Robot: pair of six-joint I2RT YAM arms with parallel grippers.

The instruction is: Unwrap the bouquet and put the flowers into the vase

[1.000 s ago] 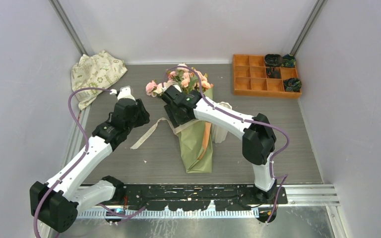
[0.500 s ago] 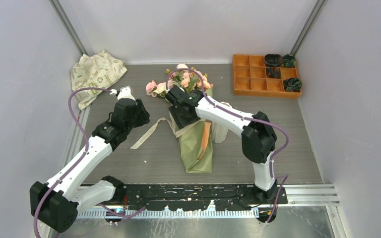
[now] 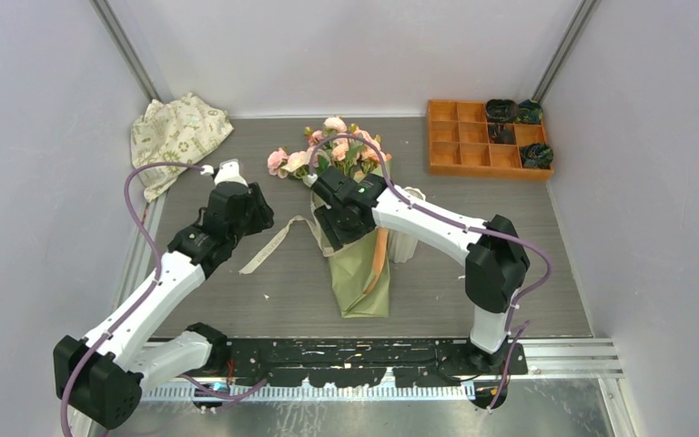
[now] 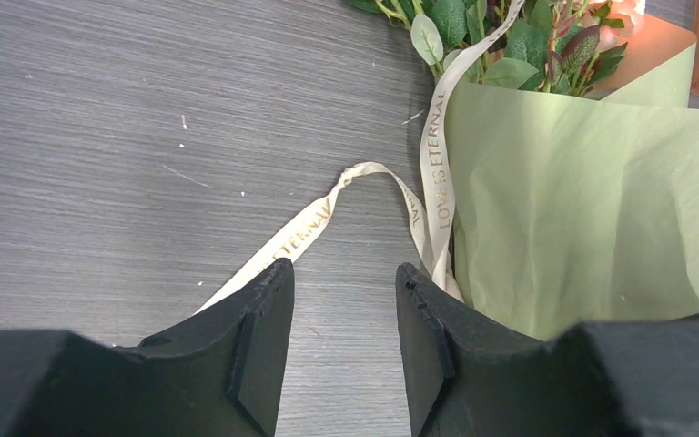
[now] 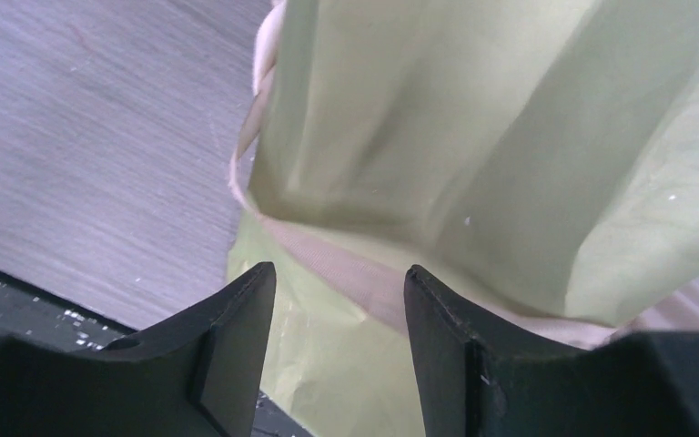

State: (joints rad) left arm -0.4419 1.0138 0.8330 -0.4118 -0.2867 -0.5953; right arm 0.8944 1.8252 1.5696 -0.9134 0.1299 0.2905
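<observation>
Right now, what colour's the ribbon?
The ribbon is cream with gold lettering; best in left wrist view.

Right gripper [image 5: 339, 278] from above: two black fingers [image 5: 227, 350] rise from the lower edge, standing apart with nothing clamped between them. Beyond them an olive-green paper cone [image 5: 482, 137] fills the centre and right of the frame, banded by a cream ribbon [image 5: 328, 261] crossing the gap. Grey wood-grain table [image 5: 100, 137], upper left; black strip [image 5: 18, 293], lower left.
</observation>
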